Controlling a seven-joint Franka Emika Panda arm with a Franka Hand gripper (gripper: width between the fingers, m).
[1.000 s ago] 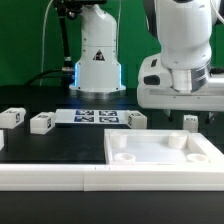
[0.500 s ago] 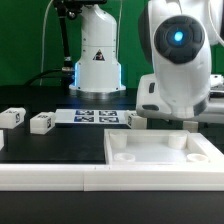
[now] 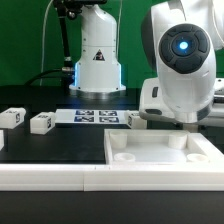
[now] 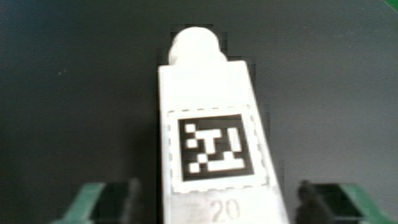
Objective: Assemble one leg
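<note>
In the wrist view the leg (image 4: 210, 120) lies straight ahead of the gripper (image 4: 215, 192). It is a small white post resting on the black table (image 4: 63, 90). Its long axis runs directly away from the wrist, and its rounded peg end points to the far side. The near end sits between the two green-tinted fingers (image 4: 98, 202). These are spread, and a dark strip of table shows on each side of the post, so they flank it without touching. A straight closing across the short width looks like what the next move calls for. There is only the one arm (image 3: 180, 60). In the exterior view its bulk covers the leg and gripper, over the table behind the far edge of the large white panel (image 3: 165, 160), at the exterior view's right. The marker board (image 3: 95, 116) lies well apart, toward the exterior view's left. The leg's top face carries a square black-and-white tag (image 4: 214, 145), with the faint digits "20" beneath it. No brand can be read.
</note>
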